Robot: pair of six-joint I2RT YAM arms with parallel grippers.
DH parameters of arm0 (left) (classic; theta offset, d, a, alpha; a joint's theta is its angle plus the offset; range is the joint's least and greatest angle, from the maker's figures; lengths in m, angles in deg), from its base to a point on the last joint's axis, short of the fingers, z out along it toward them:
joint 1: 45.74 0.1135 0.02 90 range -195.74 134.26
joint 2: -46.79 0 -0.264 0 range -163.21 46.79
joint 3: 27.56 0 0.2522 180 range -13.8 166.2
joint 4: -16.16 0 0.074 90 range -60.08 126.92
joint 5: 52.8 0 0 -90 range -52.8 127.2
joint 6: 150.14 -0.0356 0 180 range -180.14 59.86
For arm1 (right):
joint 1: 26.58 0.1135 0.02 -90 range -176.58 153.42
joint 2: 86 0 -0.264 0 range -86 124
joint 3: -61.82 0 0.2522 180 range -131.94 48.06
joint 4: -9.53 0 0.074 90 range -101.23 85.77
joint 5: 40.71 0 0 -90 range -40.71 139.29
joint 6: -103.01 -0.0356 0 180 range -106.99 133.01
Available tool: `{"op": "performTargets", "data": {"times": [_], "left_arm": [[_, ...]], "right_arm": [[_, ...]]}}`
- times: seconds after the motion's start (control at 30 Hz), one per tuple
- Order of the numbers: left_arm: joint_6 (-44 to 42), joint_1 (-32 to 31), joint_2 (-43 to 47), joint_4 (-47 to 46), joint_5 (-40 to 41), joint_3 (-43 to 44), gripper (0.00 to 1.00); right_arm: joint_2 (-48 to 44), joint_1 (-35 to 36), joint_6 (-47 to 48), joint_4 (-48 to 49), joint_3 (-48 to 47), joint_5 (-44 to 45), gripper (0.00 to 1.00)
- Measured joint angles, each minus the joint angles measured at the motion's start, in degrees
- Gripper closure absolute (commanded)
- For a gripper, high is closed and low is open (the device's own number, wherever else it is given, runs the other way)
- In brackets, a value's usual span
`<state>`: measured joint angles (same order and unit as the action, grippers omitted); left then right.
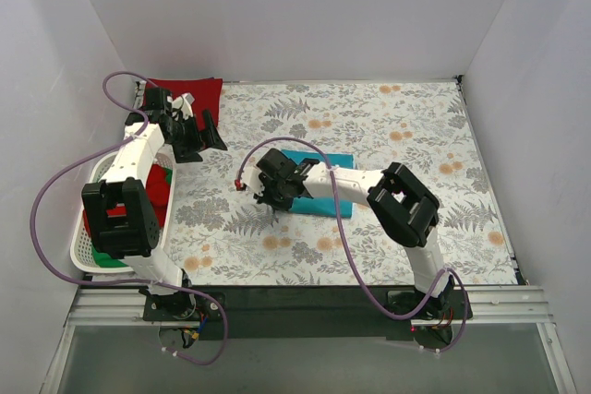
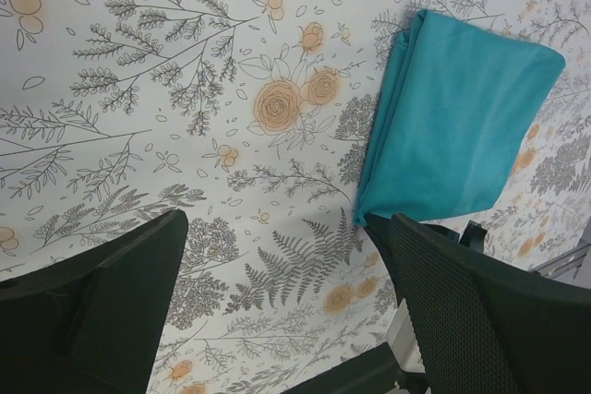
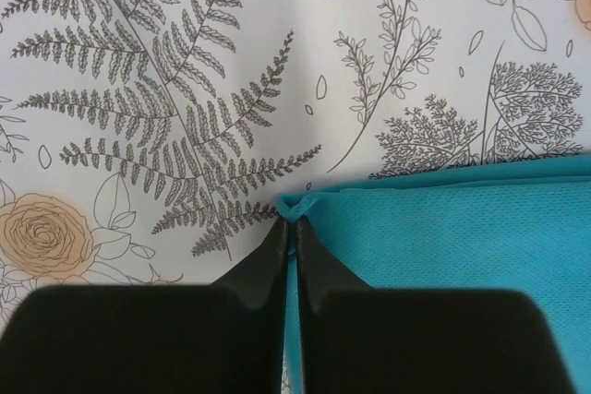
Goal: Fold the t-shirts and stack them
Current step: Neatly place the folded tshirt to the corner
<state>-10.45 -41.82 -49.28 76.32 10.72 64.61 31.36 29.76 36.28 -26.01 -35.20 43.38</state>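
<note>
A folded teal t-shirt [image 1: 320, 160] lies on the floral cloth in the middle of the table. My right gripper [image 1: 268, 189] is at its left edge. In the right wrist view, that gripper [image 3: 294, 223] is shut on a corner of the teal t-shirt [image 3: 452, 246], with fabric pinched between the tips. My left gripper [image 1: 199, 136] hangs open at the back left, nothing between its fingers [image 2: 480, 311]. It looks down at the teal t-shirt [image 2: 452, 126] from a distance. A dark red t-shirt [image 1: 189, 88] lies flat in the back left corner.
A white laundry basket [image 1: 83, 256] stands at the left edge under the left arm. It holds a red t-shirt [image 1: 159, 193] and a green one [image 1: 115, 263]. White walls close in the table on three sides.
</note>
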Motion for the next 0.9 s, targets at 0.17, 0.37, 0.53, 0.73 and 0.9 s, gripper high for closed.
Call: {"op": "performTargets", "data": {"times": [0.17, 0.37, 0.53, 0.73, 0.9], "left_arm": [[0.0, 0.0, 0.0, -0.5, -1.4, 0.0, 0.10], [1.2, 0.0, -0.1, -1.9, -4.2, 0.0, 0.09], [5.5, -0.3, -0.2, -5.8, -7.3, -2.0, 0.07], [13.6, -2.4, -3.2, -10.4, -9.4, -4.4, 0.05], [20.8, -7.8, -7.3, -14.5, -8.6, -4.4, 0.05]], "right_arm": [[0.0, 0.0, 0.5, 0.5, 0.2, 0.4, 0.99], [-0.7, -1.0, 0.7, 0.1, 0.3, -1.9, 0.99], [-3.3, -3.3, 0.5, -0.6, 0.9, -6.0, 0.99], [-8.7, -6.9, 0.6, 0.9, 2.5, -10.6, 0.99], [-9.2, -8.5, 1.0, 1.9, 2.7, -12.9, 0.99]]}}
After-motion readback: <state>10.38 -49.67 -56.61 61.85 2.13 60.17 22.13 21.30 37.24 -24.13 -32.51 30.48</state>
